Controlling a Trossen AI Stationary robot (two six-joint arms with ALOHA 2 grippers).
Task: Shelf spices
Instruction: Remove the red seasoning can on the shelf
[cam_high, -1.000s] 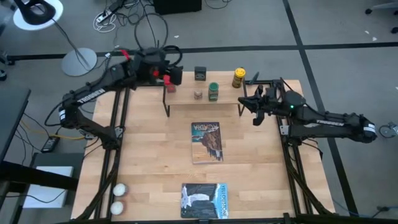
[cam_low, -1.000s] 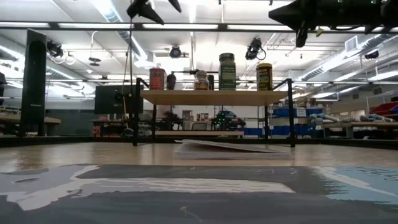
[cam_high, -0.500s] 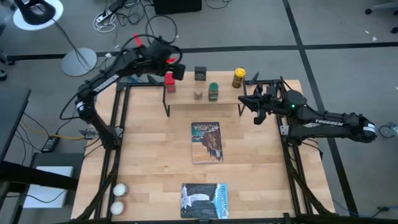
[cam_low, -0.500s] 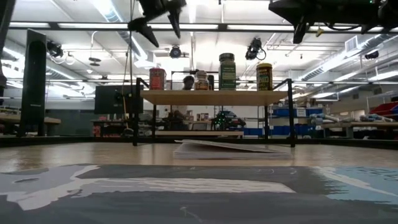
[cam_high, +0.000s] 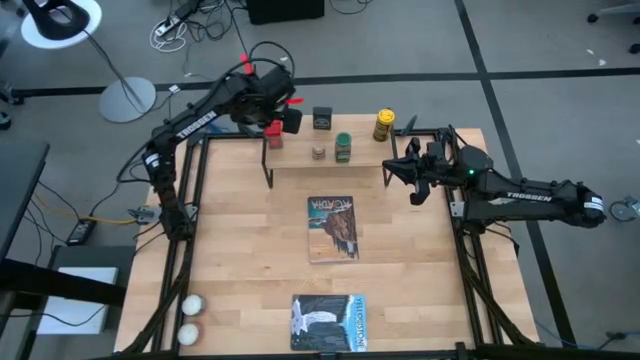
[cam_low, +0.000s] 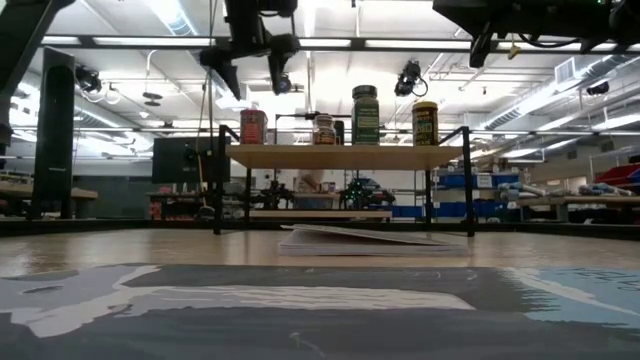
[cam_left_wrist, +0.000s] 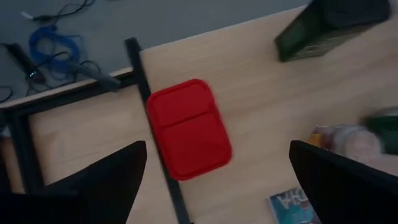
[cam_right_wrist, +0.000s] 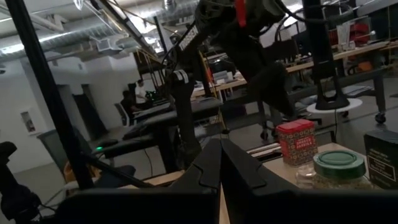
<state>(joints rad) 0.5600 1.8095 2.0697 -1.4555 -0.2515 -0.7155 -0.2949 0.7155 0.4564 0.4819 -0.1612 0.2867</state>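
Spices line the shelf (cam_high: 325, 160) at the tabletop's (cam_high: 250, 260) far edge, the red tin (cam_left_wrist: 188, 129) at its left end. Left tool (cam_low: 248, 62) hangs above that tin, fingers spread wide, apparently empty. Right tool (cam_right_wrist: 219, 163), pinched shut, waits beside the shelf; only its wrist view shows a person beyond

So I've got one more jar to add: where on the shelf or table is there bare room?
The shelf is bare between the green jar and its right end, in front of the yellow-lidded jar. Its left half has room too, between the red tin and the dark square tin and tiny pale jar. The table is bare either side of the magazine.
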